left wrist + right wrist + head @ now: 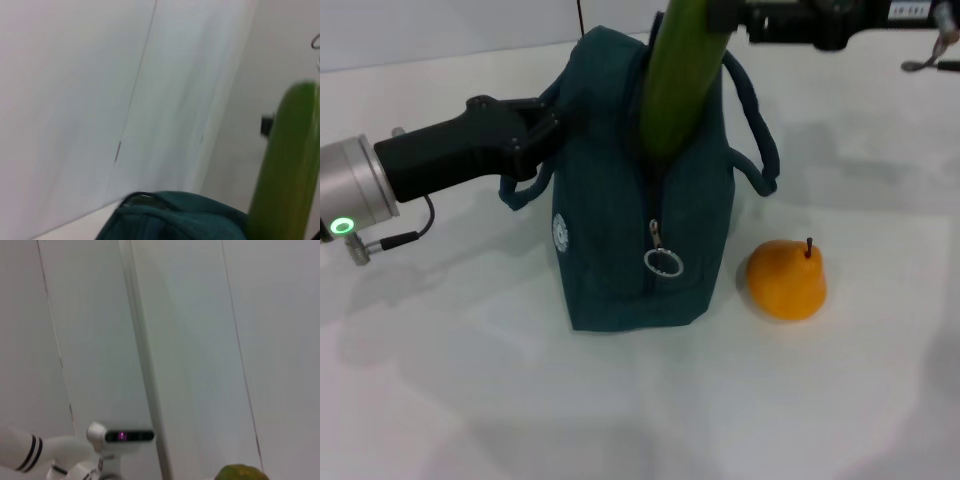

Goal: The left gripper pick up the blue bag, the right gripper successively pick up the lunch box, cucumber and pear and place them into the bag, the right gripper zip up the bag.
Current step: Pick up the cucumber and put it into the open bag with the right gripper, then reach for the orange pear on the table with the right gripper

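The blue bag (610, 230) stands upright in the middle of the white table, its top open and its zip pull ring (663, 262) hanging on the front. My left gripper (545, 125) is shut on the bag's upper left edge. A green cucumber (682, 80) stands steeply, its lower end inside the bag's opening. My right gripper (720, 15) holds its upper part at the top edge of the head view. The cucumber also shows in the left wrist view (287, 165) above the bag (175, 220). An orange-yellow pear (785, 278) lies right of the bag. The lunch box is not in view.
The bag's right handle loop (760, 140) sticks out toward the pear. A thin grey cable end (930, 60) hangs from my right gripper. White walls stand behind the table.
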Motion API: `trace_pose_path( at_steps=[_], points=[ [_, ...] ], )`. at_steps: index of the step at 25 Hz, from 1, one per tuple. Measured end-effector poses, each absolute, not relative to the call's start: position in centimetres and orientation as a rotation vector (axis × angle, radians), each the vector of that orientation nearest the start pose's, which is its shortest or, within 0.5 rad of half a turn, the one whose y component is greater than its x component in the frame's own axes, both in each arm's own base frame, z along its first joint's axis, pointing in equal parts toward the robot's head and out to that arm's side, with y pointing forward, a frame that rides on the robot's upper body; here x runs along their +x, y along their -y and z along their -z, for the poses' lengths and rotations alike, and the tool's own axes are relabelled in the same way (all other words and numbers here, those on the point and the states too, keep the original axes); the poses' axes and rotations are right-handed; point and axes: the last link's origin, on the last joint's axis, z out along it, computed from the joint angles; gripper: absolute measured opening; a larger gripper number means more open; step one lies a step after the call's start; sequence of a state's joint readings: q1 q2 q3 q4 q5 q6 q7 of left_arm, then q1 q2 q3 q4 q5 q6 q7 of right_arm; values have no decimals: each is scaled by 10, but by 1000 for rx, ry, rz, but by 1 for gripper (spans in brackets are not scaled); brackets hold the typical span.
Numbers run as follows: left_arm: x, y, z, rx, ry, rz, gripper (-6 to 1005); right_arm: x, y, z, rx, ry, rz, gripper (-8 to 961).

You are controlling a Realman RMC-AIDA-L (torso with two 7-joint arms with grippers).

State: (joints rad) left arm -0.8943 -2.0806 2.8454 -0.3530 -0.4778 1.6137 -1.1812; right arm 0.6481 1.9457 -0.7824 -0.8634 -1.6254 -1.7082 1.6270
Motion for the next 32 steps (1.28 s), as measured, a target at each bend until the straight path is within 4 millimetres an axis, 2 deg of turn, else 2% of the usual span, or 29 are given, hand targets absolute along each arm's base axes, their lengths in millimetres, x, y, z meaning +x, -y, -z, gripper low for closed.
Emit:
trace_pose_path(
  at_steps=[6, 12, 14, 23, 29, 32],
  points=[
    [-198, -374, 22, -2640, 585, 1052, 45, 174, -371, -66, -2756, -351, -1024, 570],
    [-197, -376, 20, -2634, 577, 1052, 45, 179, -374, -27, -2797, -385, -844, 599],
    [-196, -377, 19, -2633, 574, 1053, 45, 179, -374, -20, -2814, -383, -805, 608],
    [-199, -377, 17, -2627, 575, 1045, 45, 174, -370, -23, -2806, -385, -890, 651],
    [-199, -378, 17, -2625, 576, 1043, 45, 180, -362, -31, -2773, -370, -954, 679],
    [-199, -378, 17, -2624, 576, 1042, 45, 186, -351, -40, -2755, -325, -999, 761]
  ],
)
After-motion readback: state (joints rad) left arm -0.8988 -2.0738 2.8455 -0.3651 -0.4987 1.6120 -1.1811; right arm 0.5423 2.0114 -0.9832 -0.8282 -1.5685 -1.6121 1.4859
